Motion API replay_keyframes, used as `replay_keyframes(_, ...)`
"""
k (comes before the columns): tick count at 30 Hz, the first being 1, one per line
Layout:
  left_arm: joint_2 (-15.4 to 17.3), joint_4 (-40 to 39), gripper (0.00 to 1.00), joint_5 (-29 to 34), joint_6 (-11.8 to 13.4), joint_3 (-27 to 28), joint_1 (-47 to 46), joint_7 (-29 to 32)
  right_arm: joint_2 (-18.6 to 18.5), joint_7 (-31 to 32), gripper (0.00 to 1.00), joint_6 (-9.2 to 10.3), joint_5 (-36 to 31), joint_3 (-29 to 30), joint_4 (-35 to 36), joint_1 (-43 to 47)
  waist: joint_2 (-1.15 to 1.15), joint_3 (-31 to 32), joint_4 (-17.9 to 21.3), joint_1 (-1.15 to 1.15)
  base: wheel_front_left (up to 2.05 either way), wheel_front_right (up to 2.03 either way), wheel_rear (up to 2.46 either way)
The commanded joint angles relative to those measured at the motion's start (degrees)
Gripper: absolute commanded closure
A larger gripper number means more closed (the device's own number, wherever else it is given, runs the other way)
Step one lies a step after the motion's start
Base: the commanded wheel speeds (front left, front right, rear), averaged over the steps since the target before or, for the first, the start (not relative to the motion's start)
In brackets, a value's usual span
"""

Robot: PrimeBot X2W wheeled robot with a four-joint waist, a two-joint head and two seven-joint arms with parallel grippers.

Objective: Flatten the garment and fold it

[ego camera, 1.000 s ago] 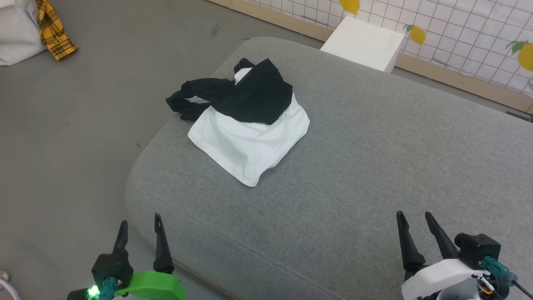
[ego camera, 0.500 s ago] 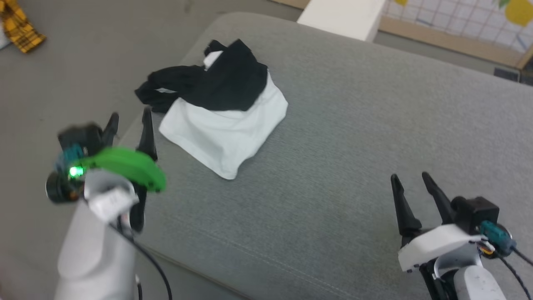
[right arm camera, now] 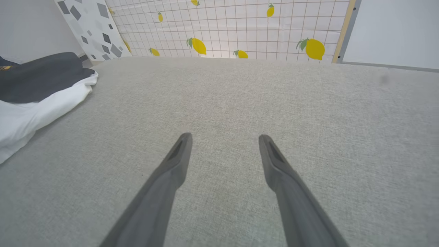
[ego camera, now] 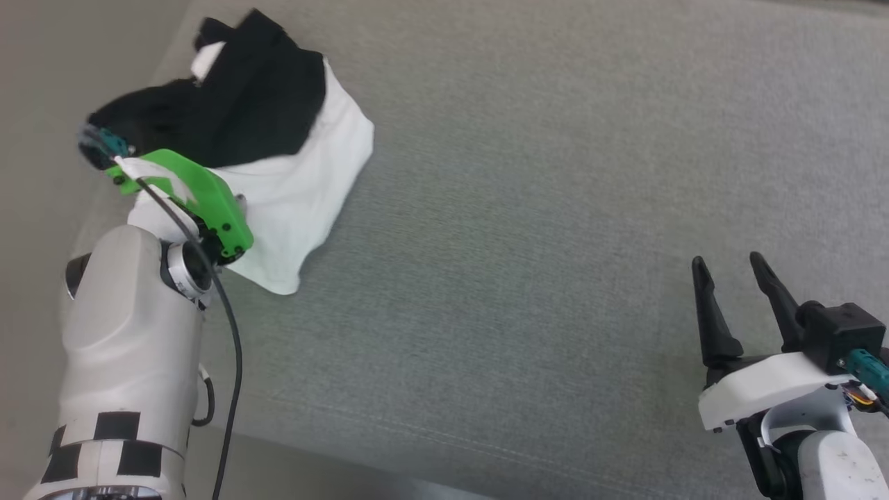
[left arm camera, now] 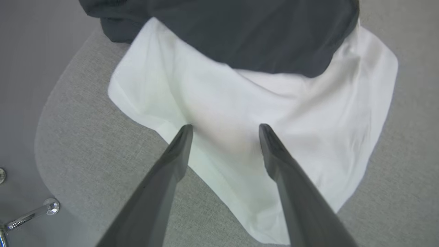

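Flattening has not begun, we judge: the T-shirt (ego camera: 305,184) lies bunched (black sleeves heaped over white) at the grey cushion's (ego camera: 555,208) left corner, our left gripper (left arm camera: 224,128) spread wide above it and our right gripper (ego camera: 727,260) spread over bare cushion.

Wide bare cushion (ego camera: 555,208) right of the bunched garment (ego camera: 298,194), left forearm (ego camera: 125,333) over its near-left edge

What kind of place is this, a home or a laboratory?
Probably an indoor room arranged like a home, perhaps a test space; I cannot be sure. A wide grey upholstered seat carries a crumpled garment, and a grid-patterned wall panel printed with lemons stands behind it.
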State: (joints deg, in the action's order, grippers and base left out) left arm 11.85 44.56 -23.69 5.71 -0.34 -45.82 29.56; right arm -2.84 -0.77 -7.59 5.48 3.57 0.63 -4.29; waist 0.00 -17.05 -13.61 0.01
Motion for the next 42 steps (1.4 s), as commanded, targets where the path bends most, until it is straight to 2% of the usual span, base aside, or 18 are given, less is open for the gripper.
replay_keyframes(1, -0.2, 1.0, 0.00, 0.1, 0.6, -0.4, -0.8, 1.3, 0.0, 0.3, 0.00, 0.10, -0.3, 0.2, 0.8, 0.6, 0.00, -4.6, 3.9, -0.01, 0.00, 0.00, 0.00)
replay_keyframes(10, -3.6, 5.5, 0.00, -3.0, 1.1, 0.3, 1.3, 4.4, 0.0, 1.1, 0.00, 0.10, -0.6, 0.2, 3.1, 0.3, 0.00, -7.1, 3.2, -0.01, 0.00, 0.00, 0.00)
replay_keyframes(11, -4.4, 6.0, 0.61, -4.1, 1.0, 1.0, 1.6, 4.4, 0.0, 1.2, 0.00, 0.10, -0.6, 0.1, 3.1, 0.2, 0.00, -7.2, 3.0, -0.01, 0.00, 0.00, 0.00)
replay_keyframes(12, -4.7, 6.2, 0.76, -4.7, 1.0, 1.3, 1.9, 4.1, 0.0, 1.2, 0.00, 0.10, -0.7, 0.1, 3.1, 0.2, 0.00, -7.3, 2.9, -0.01, 0.00, 0.00, 0.00)
replay_keyframes(13, -5.0, 6.4, 1.00, -5.3, 1.1, 1.9, 2.1, 3.1, 0.0, 1.3, 0.00, 0.10, -0.6, 0.0, 3.1, 0.0, 0.00, -7.2, 2.8, -0.01, 0.00, 0.00, 0.00)
replay_keyframes(20, -4.5, 4.4, 1.00, -7.5, 0.7, 6.0, 1.1, -10.4, 0.0, 0.6, 0.00, 0.10, 0.0, -0.5, 1.7, -0.2, 0.00, -5.0, 1.5, -0.01, 0.00, 0.00, 0.00)
replay_keyframes(27, -1.2, 0.3, 1.00, -7.2, -2.9, 6.9, -3.0, -20.1, 0.0, -1.3, 0.00, 0.10, 2.3, -1.8, -1.7, 0.0, 0.00, 0.3, 0.4, -0.01, 0.00, 0.00, 0.00)
replay_keyframes(34, 1.4, -8.5, 1.00, -9.4, -7.6, 7.6, -11.4, -21.6, 0.0, -4.2, 0.00, 0.10, 5.3, -2.9, -6.3, -0.5, 0.00, 4.7, 1.4, -0.01, 0.00, 0.00, 0.00)
replay_keyframes(37, 1.6, -13.0, 1.00, -10.5, -8.7, 7.4, -15.8, -20.8, 0.0, -5.6, 0.00, 0.10, 6.6, -3.6, -8.3, -0.8, 0.00, 6.1, 2.7, -0.01, 0.00, 0.00, 0.00)
replay_keyframes(42, 0.2, -19.9, 1.00, -12.1, -9.9, 5.6, -24.6, -19.0, 0.0, -7.9, 0.00, 0.10, 8.6, -4.9, -12.1, -1.1, 0.00, 8.4, 5.9, -0.01, 0.00, 0.00, 0.00)
